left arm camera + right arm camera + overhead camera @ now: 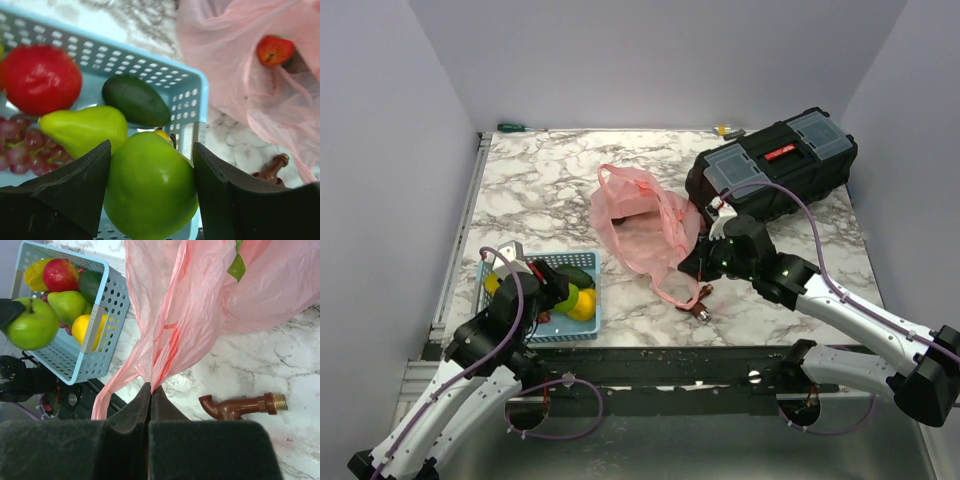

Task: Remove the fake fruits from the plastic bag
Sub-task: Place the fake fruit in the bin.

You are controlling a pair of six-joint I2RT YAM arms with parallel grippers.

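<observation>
L gripper grips a green apple, bottom centre of its wrist view, over the blue basket w/ red apple + pear already in. R gripper is pinched tight on an edge of the pink bag, which lies mid-table in top view. One red fruit shows inside it, upper right of L wrist view, so prob. not done.

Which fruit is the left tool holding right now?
The green apple, gripped in the left tool. The red apple, pear and avocado lie loose in the blue basket; a small red fruit sits in the pink bag.
</observation>
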